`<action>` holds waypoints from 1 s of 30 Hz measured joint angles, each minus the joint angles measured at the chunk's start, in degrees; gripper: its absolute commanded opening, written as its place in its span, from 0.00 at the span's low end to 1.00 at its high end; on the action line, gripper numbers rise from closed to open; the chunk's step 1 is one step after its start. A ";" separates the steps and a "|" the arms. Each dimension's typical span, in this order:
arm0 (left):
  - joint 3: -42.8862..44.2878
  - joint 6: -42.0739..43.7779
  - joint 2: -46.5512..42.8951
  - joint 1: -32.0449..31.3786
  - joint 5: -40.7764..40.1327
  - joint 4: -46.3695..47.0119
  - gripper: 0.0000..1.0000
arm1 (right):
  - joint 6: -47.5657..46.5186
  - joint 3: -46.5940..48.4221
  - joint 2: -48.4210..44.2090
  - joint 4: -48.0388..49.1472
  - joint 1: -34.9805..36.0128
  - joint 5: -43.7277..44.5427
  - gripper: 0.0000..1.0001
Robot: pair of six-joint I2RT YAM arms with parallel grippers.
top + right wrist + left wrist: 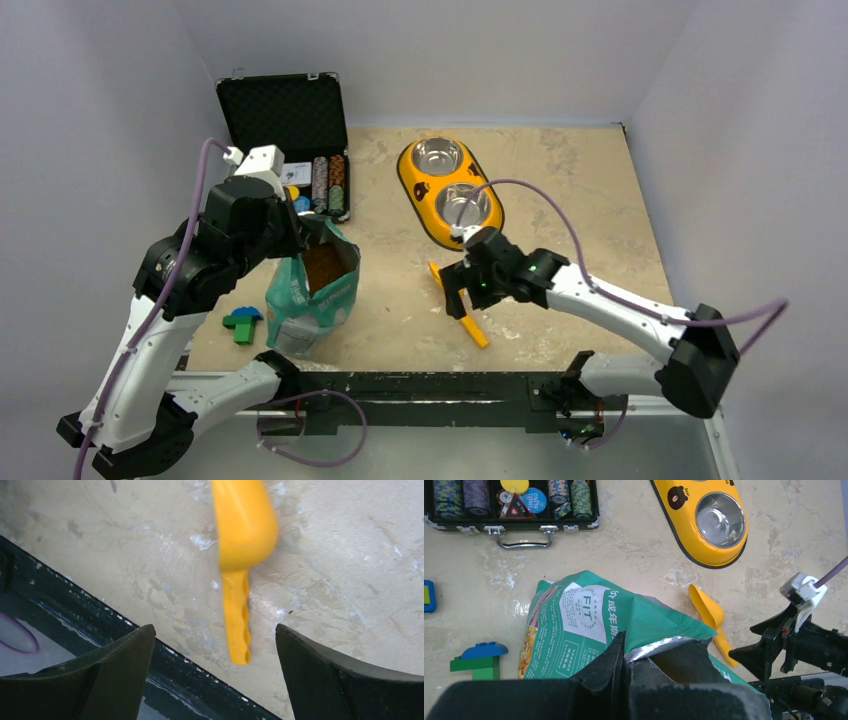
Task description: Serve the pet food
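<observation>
**Scoop pickup beside the held pouch**

The right gripper (214, 630) hangs open astride the scoop (240, 555) handle without touching it. The next move, by judgement, is to lower and close on it. The table (600, 190) edge lies just at 6 o'clock, leaving little room. At 9 o'clock the left gripper (624, 652) is clamped on the pouch (300, 300) rim, with the kibble (323, 266) inside. The bowls (450, 185) stand at 12 o'clock, open table between.

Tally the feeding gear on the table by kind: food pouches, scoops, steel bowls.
Food pouch: 1
Scoop: 1
Steel bowls: 2
Total: 4
</observation>
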 measured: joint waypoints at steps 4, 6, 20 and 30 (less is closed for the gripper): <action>0.00 -0.11 0.11 0.00 0.63 0.02 0.00 | -0.87 -7.76 -4.85 8.24 -7.23 -8.31 0.89; 0.00 -0.15 0.20 0.00 1.11 0.04 0.00 | -1.73 -9.18 -2.25 12.17 -6.93 -10.80 0.87; 0.00 -0.22 0.94 0.00 3.15 0.46 0.00 | 0.61 -12.55 6.54 20.94 3.34 5.53 0.77; 0.00 -0.22 0.81 0.02 3.52 0.44 0.00 | 1.60 -10.16 3.61 21.09 13.90 13.03 0.81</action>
